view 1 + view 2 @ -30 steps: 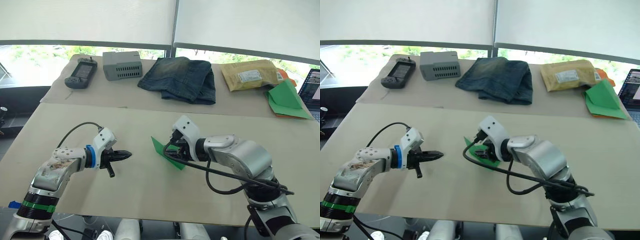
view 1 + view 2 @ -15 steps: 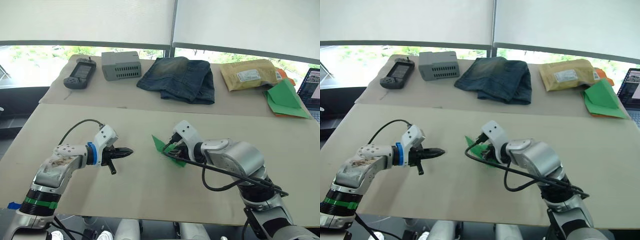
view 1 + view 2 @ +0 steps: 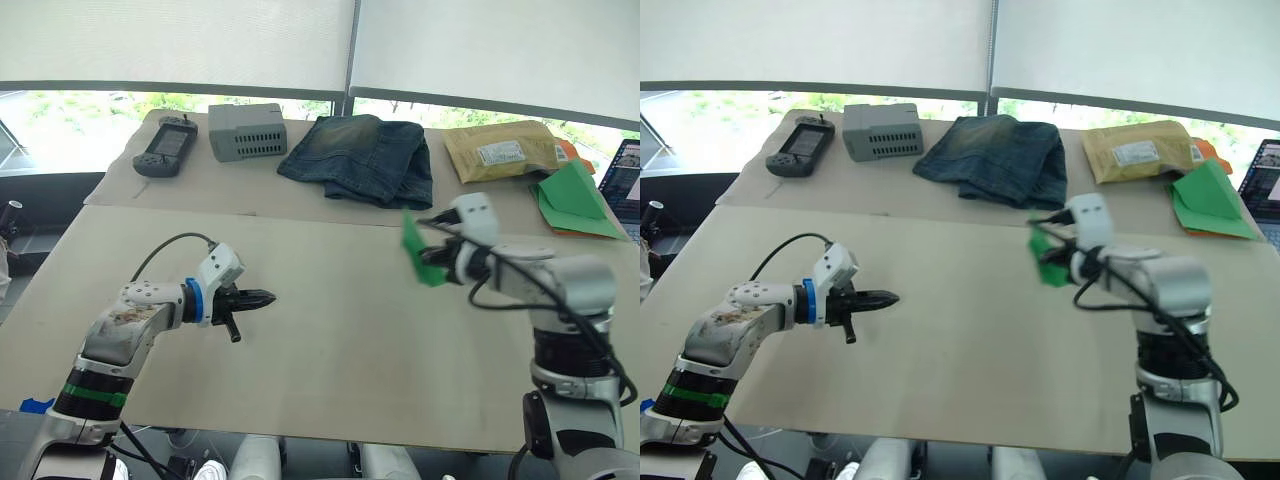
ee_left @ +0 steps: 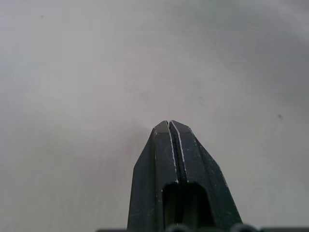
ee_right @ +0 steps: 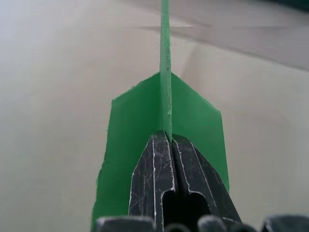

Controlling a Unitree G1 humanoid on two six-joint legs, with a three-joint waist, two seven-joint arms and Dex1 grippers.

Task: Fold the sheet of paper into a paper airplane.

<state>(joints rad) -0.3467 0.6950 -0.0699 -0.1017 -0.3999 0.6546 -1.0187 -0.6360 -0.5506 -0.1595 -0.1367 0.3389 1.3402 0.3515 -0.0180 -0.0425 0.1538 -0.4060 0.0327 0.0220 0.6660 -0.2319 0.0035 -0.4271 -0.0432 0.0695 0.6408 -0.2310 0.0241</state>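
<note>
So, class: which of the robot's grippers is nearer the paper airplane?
Right. The right gripper is shut on the paper airplane; the left gripper is apart from it, shut on nothing.

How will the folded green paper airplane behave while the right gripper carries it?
The paper airplane is probably very light: the right gripper holds it aloft, pinched by one thin fold. Its creases likely stiffen it, since the wings stand out without drooping. It could slip if jerked.

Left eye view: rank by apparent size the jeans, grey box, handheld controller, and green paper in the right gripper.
1. Folded jeans, clearly largest.
2. Grey box.
3. Handheld controller and the green paper airplane held by the right gripper look about alike; the paper sits nearer the camera and is partly hidden, so unranked.
</note>
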